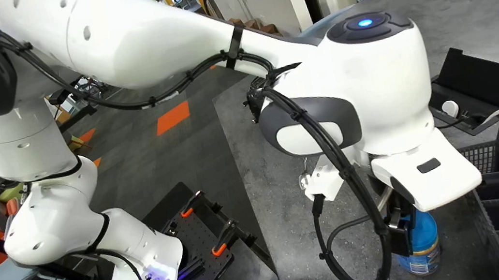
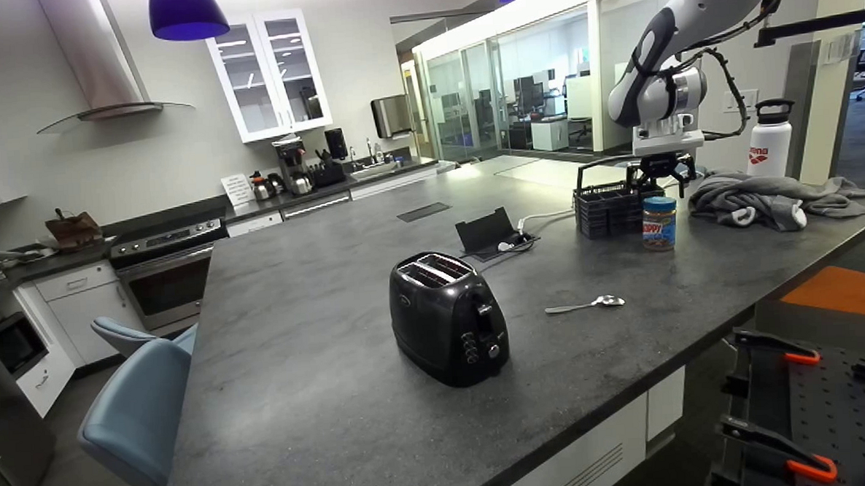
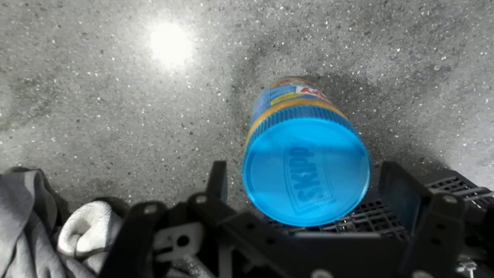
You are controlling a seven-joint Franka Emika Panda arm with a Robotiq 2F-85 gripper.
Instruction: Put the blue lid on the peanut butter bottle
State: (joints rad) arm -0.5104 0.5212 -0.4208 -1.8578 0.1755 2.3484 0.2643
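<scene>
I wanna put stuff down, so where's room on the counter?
The counter is bare between the toaster and blue chairs, with less room between the spoon and nearest edge. It's crowded around the peanut butter bottle: gripper, black basket, grey cloth.

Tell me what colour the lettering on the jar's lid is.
Blue, like the lid but darker; the lettering shows best in the wrist view.

Office kitchen, range hood [image 2: 98, 62], oven [image 2: 168, 285], coffee maker [image 2: 291, 158], glass-walled offices [image 2: 510, 97]
</scene>
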